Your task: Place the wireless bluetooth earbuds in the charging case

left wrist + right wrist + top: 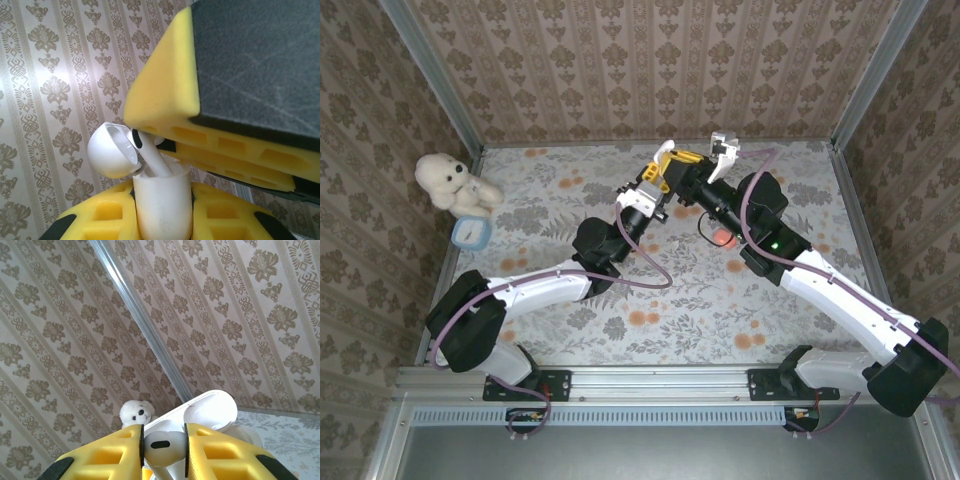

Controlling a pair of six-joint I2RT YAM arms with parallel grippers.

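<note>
One earbud (160, 446), pinched in the right end effector (163, 440), sits partway in the case (161, 192) the left end effector (162, 216) clamps; unseated.

Your left white-and-black jointed arm (535, 285) and right arm (840, 290) stretch forward and converge. Your left yellow-fingered gripper (162, 220) clamps a white rounded plastic case (162, 195); your right gripper (164, 446) pinches a white glossy earbud (160, 440)

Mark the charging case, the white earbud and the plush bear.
charging case (162, 207): left wrist view, lower body.
white earbud (160, 444): right wrist view, rounded head.
plush bear (441, 174): top view, head.
</note>
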